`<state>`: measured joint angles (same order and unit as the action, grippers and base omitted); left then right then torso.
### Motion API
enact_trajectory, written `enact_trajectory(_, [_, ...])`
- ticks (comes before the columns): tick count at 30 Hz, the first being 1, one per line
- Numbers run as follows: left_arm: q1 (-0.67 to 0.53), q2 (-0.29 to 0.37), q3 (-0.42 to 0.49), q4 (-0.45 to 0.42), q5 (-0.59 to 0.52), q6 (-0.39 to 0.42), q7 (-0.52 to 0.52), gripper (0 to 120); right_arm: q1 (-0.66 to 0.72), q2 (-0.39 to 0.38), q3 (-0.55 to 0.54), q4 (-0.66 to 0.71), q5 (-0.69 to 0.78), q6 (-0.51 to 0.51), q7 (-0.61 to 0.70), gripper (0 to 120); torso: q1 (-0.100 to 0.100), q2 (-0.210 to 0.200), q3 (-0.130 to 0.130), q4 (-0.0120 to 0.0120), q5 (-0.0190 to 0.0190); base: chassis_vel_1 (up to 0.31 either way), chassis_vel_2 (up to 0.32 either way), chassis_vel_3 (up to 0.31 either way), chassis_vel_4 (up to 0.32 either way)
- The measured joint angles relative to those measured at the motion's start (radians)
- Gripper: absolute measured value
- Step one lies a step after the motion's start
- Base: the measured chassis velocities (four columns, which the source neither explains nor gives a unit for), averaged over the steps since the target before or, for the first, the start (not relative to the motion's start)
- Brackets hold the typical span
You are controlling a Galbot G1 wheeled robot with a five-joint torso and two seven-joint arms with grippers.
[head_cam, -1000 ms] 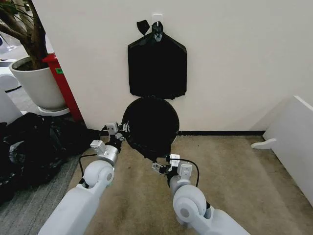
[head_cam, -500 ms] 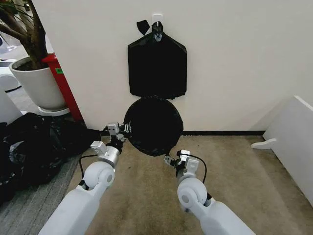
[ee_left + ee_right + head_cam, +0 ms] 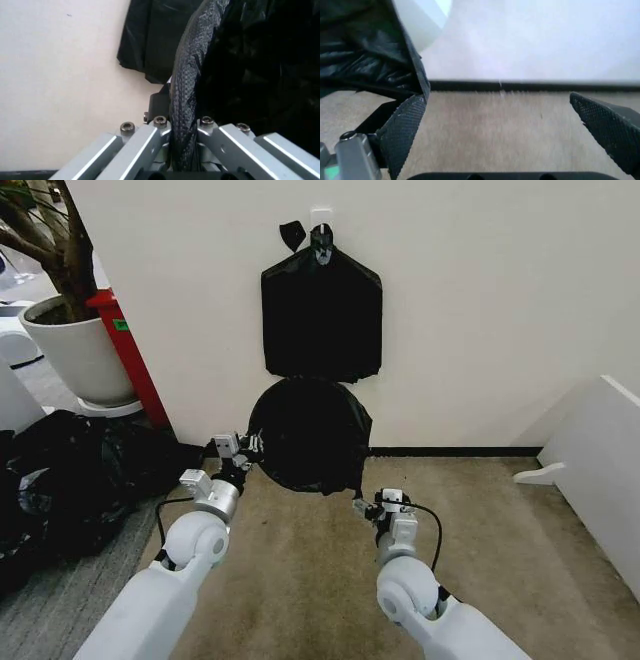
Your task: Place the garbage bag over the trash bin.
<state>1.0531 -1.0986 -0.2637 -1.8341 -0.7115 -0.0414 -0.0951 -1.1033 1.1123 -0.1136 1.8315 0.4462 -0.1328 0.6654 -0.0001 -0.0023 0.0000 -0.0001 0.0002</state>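
Note:
The garbage bag [image 3: 308, 435] is stretched into a round black disc against the wall. It covers the trash bin, whose pale curved wall [image 3: 422, 22] shows beside the film. My left gripper [image 3: 243, 448] is at the bag's left edge, shut on a fold of the wrinkly film [image 3: 184, 93]. That fold runs down between its two metal fingers [image 3: 150, 137]. My right gripper [image 3: 365, 505] hovers low at the bag's lower right, open, with carpet between its textured pads [image 3: 405, 123]. The bag's edge [image 3: 365, 63] hangs just beside one pad.
A flat black bundle [image 3: 320, 320] hangs from a wall hook above the bin. A white plant pot [image 3: 75, 350] and a red post [image 3: 125, 350] stand at the left, with a heap of black plastic [image 3: 70, 480] on the floor. A white board [image 3: 600, 470] leans at the right.
My right gripper has drawn away to the right. The pulled-out film has sprung back to a round shape. The left gripper kept its hold.

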Motion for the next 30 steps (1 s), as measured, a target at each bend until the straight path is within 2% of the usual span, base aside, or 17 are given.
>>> enact_trajectory(1, [0.001, 0.003, -0.003, 0.0, -0.002, 0.0, -0.001, 1, -0.008, -0.012, -0.001, -0.005, -0.031, 0.05, -0.041, 100, 0.0, 0.0, 0.0, 0.0, 0.0002, 0.0, 0.0, 0.0, 0.0])
enact_trajectory(2, [0.002, 0.007, -0.009, 0.0, -0.004, 0.0, -0.005, 1, -0.023, -0.033, -0.002, -0.017, -0.092, 0.145, -0.118, 100, 0.0, 0.0, 0.0, 0.0, 0.0001, 0.0, 0.0, 0.0, 0.0])
enact_trajectory(4, [0.003, 0.01, -0.011, 0.0, -0.008, 0.005, -0.009, 1, -0.035, -0.054, 0.0, -0.038, -0.161, 0.243, -0.2, 100, 0.0, 0.0, 0.0, 0.0, 0.0001, 0.0, 0.0, 0.0, 0.0])
enact_trajectory(5, [0.003, 0.01, -0.011, 0.0, -0.008, 0.005, -0.009, 1, -0.035, -0.054, 0.0, -0.038, -0.161, 0.243, -0.2, 100, 0.0, 0.0, 0.0, 0.0, 0.0001, 0.0, 0.0, 0.0, 0.0])
enact_trajectory(9, [0.006, 0.01, -0.013, 0.0, -0.031, 0.022, -0.02, 1, -0.053, -0.082, 0.021, -0.111, -0.321, 0.457, -0.395, 100, 0.0, 0.0, 0.0, 0.0, 0.0001, 0.0, 0.0, 0.0, 0.0])
enact_trajectory(11, [0.007, 0.011, -0.016, 0.0, -0.047, 0.03, -0.027, 1, -0.062, -0.086, 0.053, -0.168, -0.431, 0.612, -0.529, 100, 0.0, 0.0, 0.0, 0.0001, -0.0001, 0.0, 0.0, 0.0, 0.0])
enact_trajectory(12, [0.007, 0.011, -0.016, 0.0, -0.047, 0.03, -0.027, 1, -0.062, -0.086, 0.053, -0.168, -0.431, 0.612, -0.529, 100, 0.0, 0.0, 0.0, 0.0001, -0.0001, 0.0, 0.0, 0.0, 0.0])
enact_trajectory(15, [0.009, 0.017, -0.024, 0.0, -0.07, 0.042, -0.037, 1, -0.081, -0.087, 0.077, -0.19, -0.461, 0.731, -0.641, 100, 0.0, 0.0, 0.0, -0.0001, 0.0001, 0.0, 0.0, 0.0, 0.0])
enact_trajectory(17, [0.01, 0.018, -0.027, 0.001, -0.083, 0.055, -0.049, 1, -0.089, -0.083, 0.097, -0.182, -0.442, 0.76, -0.679, 100, 0.0, 0.0, 0.0, 0.0001, 0.0001, 0.0, 0.0, 0.0, 0.0])
enact_trajectory(21, [0.01, 0.017, -0.025, 0.007, -0.099, 0.09, -0.077, 1, -0.095, -0.068, 0.135, -0.154, -0.425, 0.753, -0.659, 100, 0.0, 0.0, 0.0, 0.0, 0.0001, 0.0, 0.0, 0.0, 0.0])
enact_trajectory(23, [0.011, 0.016, -0.014, 0.012, -0.107, 0.138, -0.114, 1, -0.096, -0.055, 0.154, -0.12, -0.418, 0.719, -0.583, 100, 0.0, 0.0, 0.0, 0.0, 0.0001, 0.0, 0.0, 0.0, 0.0])
enact_trajectory(25, [0.022, 0.01, 0.009, 0.015, -0.129, 0.239, -0.184, 1, -0.091, -0.034, 0.175, -0.061, -0.394, 0.679, -0.48, 100, 0.0, 0.0, 0.0, 0.0002, -0.0001, 0.0, 0.0, 0.0, 0.0])
enact_trajectory(26, [0.025, 0.004, 0.018, 0.016, -0.155, 0.284, -0.213, 1, -0.09, -0.024, 0.188, -0.034, -0.392, 0.67, -0.457, 100, 0.0, 0.0, 0.0, 0.0002, 0.0, 0.0, 0.0, 0.0, 0.0])
enact_trajectory(27, [0.025, 0.004, 0.018, 0.016, -0.155, 0.284, -0.213, 1, -0.09, -0.024, 0.188, -0.034, -0.392, 0.67, -0.457, 100, 0.0, 0.0, 0.0, 0.0002, 0.0, 0.0, 0.0, 0.0, 0.0])
enact_trajectory(28, [0.027, -0.001, 0.024, 0.016, -0.183, 0.317, -0.234, 1, -0.091, -0.017, 0.197, -0.016, -0.393, 0.666, -0.448, 100, 0.0, 0.0, 0.0, 0.0003, -0.0001, 0.0, 0.0, 0.0, 0.0])
enact_trajectory(30, [0.032, -0.019, 0.037, 0.016, -0.263, 0.406, -0.282, 1, -0.096, 0.001, 0.217, 0.023, -0.402, 0.659, -0.437, 100, 0.0, 0.0, 0.0, 0.0001, 0.0, 0.0, 0.0, 0.0, 0.0])
